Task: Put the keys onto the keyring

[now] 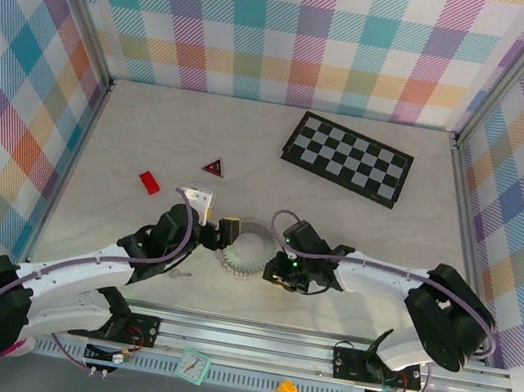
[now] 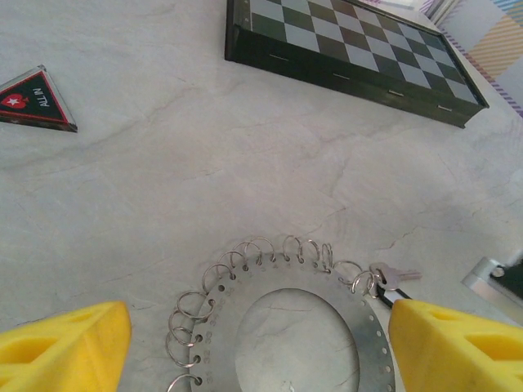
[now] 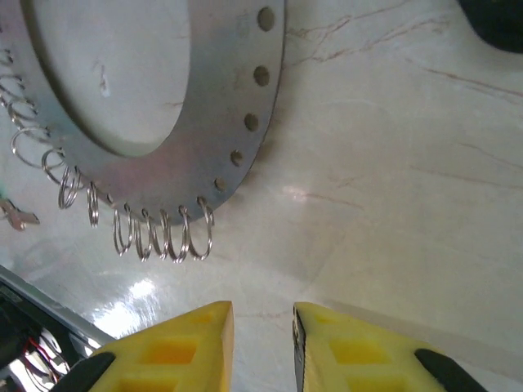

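Observation:
The keyring (image 2: 372, 347) is a flat grey metal disc with a wide hole, lying on the table, with several small wire rings (image 2: 245, 257) along its rim. A tiny silver key (image 2: 398, 276) with a black loop lies at the rim's right end, touching the last small ring. My left gripper (image 2: 260, 327) stands open, a yellow finger on each side of the disc. My right gripper (image 3: 260, 327) hovers over bare table just off the keyring (image 3: 237, 106), with a narrow empty gap between its fingers. A small silver key shape (image 3: 16, 214) lies at the left edge.
A folded chessboard (image 1: 348, 157) lies at the back right. A red triangle (image 1: 212, 166) and a small red brick (image 1: 150, 181) sit behind the left arm. The keyring (image 1: 232, 268) lies between both grippers, close to the metal rail (image 1: 247, 341).

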### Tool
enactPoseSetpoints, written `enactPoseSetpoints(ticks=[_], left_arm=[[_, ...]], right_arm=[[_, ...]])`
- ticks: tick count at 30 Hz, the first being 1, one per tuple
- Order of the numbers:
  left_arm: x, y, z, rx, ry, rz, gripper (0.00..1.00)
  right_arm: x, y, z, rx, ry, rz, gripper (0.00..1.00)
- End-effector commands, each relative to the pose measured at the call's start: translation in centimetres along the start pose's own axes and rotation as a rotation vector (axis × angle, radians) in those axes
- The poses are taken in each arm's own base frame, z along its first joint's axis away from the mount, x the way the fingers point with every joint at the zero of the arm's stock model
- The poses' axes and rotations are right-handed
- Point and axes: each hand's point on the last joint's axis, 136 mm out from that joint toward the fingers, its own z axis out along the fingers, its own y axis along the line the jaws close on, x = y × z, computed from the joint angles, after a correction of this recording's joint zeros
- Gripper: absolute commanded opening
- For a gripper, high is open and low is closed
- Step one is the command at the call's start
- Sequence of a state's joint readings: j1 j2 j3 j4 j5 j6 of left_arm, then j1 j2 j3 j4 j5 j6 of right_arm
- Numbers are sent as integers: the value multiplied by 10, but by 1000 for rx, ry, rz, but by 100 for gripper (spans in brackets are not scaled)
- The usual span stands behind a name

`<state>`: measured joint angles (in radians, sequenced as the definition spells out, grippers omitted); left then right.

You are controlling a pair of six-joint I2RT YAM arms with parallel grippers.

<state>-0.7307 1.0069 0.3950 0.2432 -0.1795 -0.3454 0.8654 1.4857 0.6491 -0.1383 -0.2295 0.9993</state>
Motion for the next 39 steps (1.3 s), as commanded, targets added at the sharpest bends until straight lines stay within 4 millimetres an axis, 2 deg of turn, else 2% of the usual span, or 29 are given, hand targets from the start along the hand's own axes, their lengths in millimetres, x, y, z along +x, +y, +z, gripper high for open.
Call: enactPoseSetpoints(ticks=[1, 12, 28, 33, 39], left_arm=[[-10, -2, -2, 15, -39, -27, 81], [-11, 1, -7, 5, -48, -27, 81], [-11, 2, -8, 3, -50, -27, 81], [-12, 2, -8, 1, -52, -23, 81], [-11, 3, -9, -6, -50, -16, 81]], right_arm=[[-3, 19, 8, -93, -6, 40, 26], [-6, 22, 20, -114, -3, 52, 23], [-8, 20, 19, -95, -16, 37, 1], [-7, 19, 8, -51, -19, -21, 0], [-4, 8, -15, 102, 16, -191, 0]])
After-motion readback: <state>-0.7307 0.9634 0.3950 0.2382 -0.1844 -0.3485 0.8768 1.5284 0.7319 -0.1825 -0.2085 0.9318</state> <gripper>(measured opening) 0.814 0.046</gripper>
